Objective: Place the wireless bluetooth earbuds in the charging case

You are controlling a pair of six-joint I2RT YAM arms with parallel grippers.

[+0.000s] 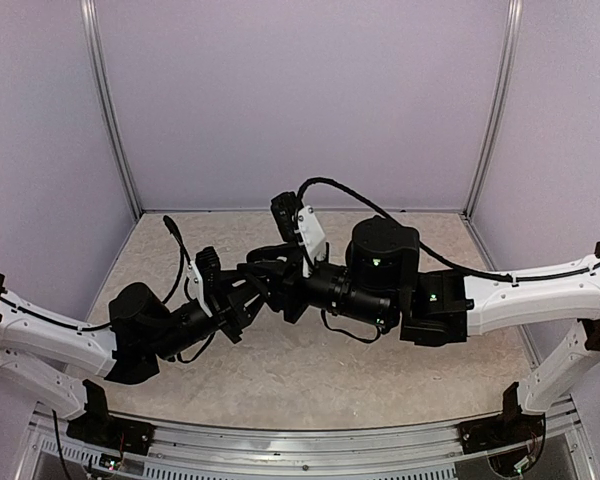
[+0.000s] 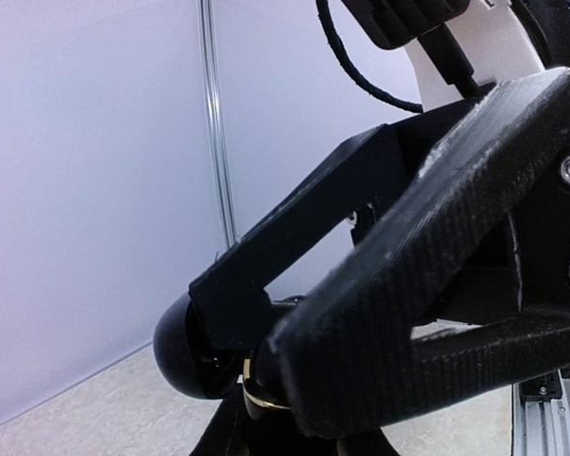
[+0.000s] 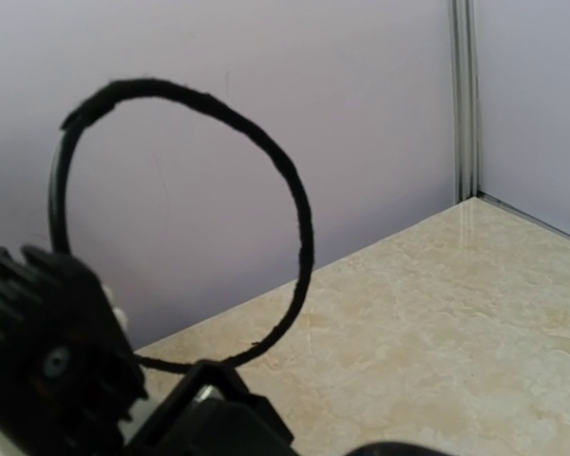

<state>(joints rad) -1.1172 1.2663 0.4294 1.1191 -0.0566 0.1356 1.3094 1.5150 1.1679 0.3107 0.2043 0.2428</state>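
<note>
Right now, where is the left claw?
In the top view the left claw hangs above the middle of the table, slightly left of centre, right up against the right claw that reaches in from the other side.

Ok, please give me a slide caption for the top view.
Left arm and right arm meet above the middle of the beige table, a black cable arching over the right one.

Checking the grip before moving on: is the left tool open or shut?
Shut: the left tool pinches a glossy black rounded object at its tip; which object, cannot tell.
</note>
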